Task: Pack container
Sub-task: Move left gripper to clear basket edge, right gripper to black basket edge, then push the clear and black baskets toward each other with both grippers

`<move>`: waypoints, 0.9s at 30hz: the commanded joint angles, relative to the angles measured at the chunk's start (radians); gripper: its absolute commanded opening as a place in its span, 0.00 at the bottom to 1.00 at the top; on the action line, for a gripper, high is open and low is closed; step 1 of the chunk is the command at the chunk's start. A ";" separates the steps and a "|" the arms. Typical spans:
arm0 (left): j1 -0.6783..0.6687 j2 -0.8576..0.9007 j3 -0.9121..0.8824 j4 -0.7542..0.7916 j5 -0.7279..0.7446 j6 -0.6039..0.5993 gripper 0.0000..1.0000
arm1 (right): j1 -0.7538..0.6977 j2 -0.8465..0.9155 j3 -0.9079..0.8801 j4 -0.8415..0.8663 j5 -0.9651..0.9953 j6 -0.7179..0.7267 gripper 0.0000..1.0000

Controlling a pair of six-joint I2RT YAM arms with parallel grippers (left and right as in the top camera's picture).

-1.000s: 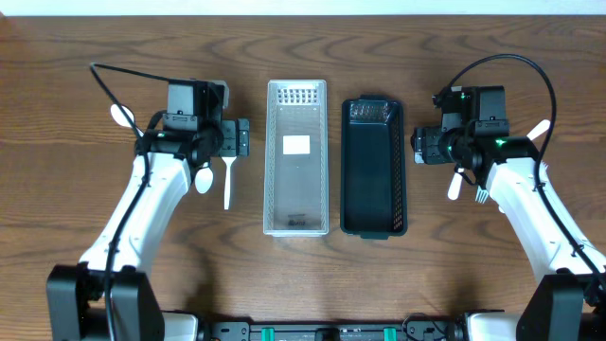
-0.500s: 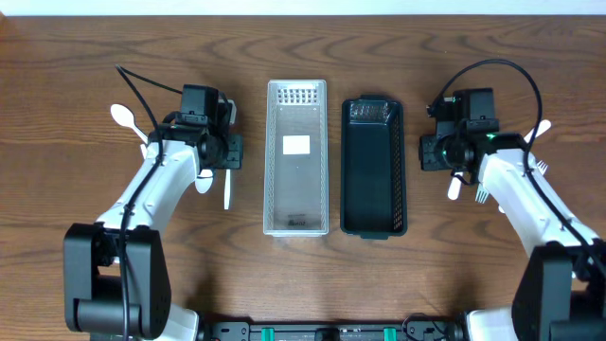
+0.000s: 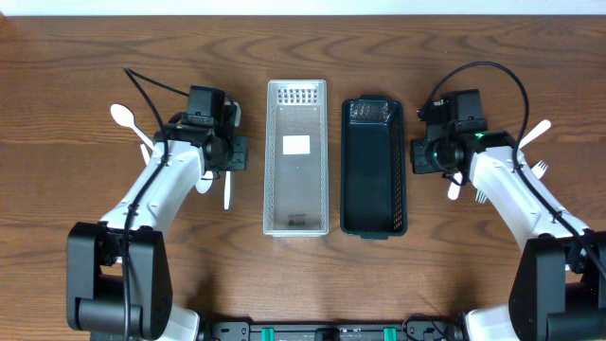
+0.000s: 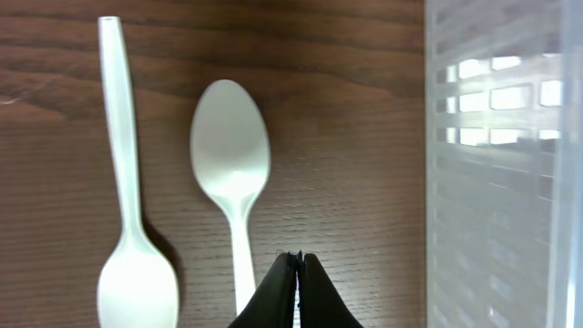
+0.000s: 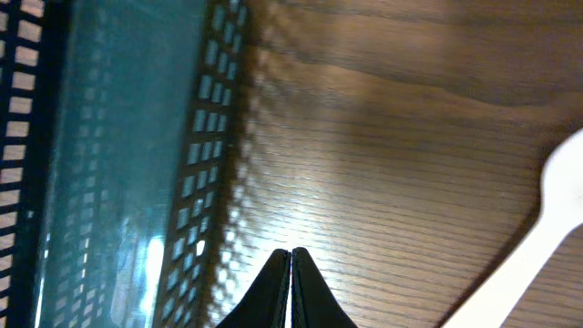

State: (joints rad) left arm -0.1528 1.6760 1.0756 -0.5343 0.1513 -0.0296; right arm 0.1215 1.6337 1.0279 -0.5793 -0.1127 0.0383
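A clear plastic container (image 3: 296, 156) and a black perforated container (image 3: 373, 166) lie side by side mid-table, both with nothing in them. My left gripper (image 3: 233, 152) hovers just left of the clear container (image 4: 496, 182), jaws shut on nothing (image 4: 298, 260), right beside the handle of a white spoon (image 4: 230, 164). A second white spoon (image 4: 118, 146) lies to its left, turned the other way. My right gripper (image 3: 421, 154) hangs just right of the black container (image 5: 109, 155), shut and holding nothing (image 5: 291, 253). A white utensil (image 5: 537, 255) lies to its right.
Another white spoon (image 3: 121, 116) lies at the far left. On the right side are a white fork (image 3: 481, 194), a white handle (image 3: 454, 186) and another white utensil (image 3: 536, 133). A narrow strip of bare wood separates the two containers.
Both grippers have gone from open to shut, closing on nothing. Each arm has drawn a little inward, toward its container.
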 commanded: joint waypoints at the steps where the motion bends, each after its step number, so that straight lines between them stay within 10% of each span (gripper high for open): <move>1: -0.028 0.004 0.014 -0.004 0.003 -0.013 0.06 | 0.024 0.010 0.020 0.000 -0.004 0.010 0.02; 27: -0.172 0.003 0.014 -0.004 0.044 -0.013 0.06 | 0.037 0.009 0.020 0.010 -0.227 0.009 0.01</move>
State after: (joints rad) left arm -0.3141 1.6760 1.0756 -0.5350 0.1780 -0.0299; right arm 0.1516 1.6337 1.0279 -0.5747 -0.3035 0.0410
